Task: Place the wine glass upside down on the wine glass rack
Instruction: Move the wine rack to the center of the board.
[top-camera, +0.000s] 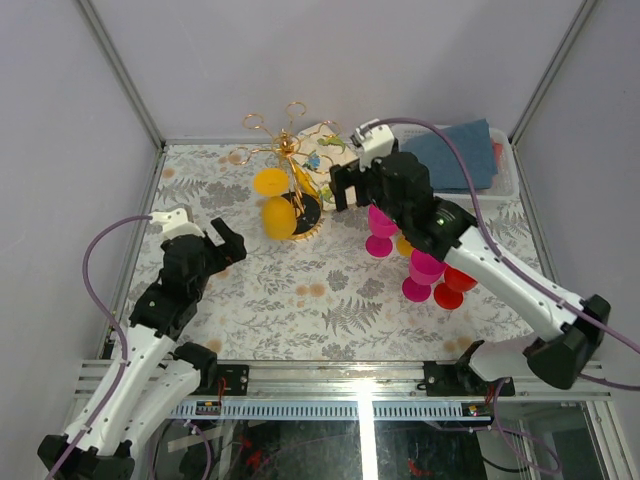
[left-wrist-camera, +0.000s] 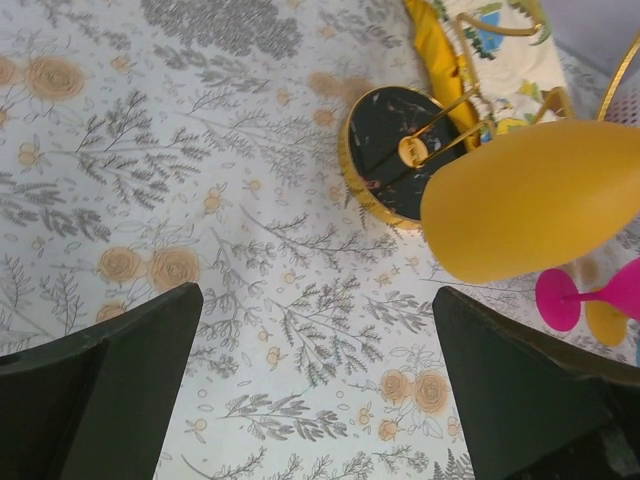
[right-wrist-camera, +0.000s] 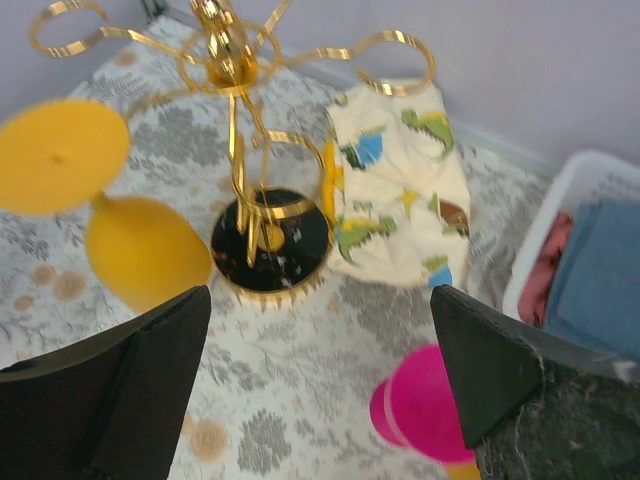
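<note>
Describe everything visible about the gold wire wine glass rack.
The gold wire wine glass rack stands upright on the floral-patterned table: shiny, metal-looking curled loop arms radiate from a central post above a round black gold-rimmed base. A yellow wine glass hangs foot-up from one arm, its bowl beside the base. A cream dinosaur-print cloth item sits close beside it.

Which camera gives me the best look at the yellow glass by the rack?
Right wrist: the yellow glass shows whole, foot up and bowl down, beside the rack. The top view shows it whole but small. The left wrist view catches only its bowl near the rack's base.
</note>
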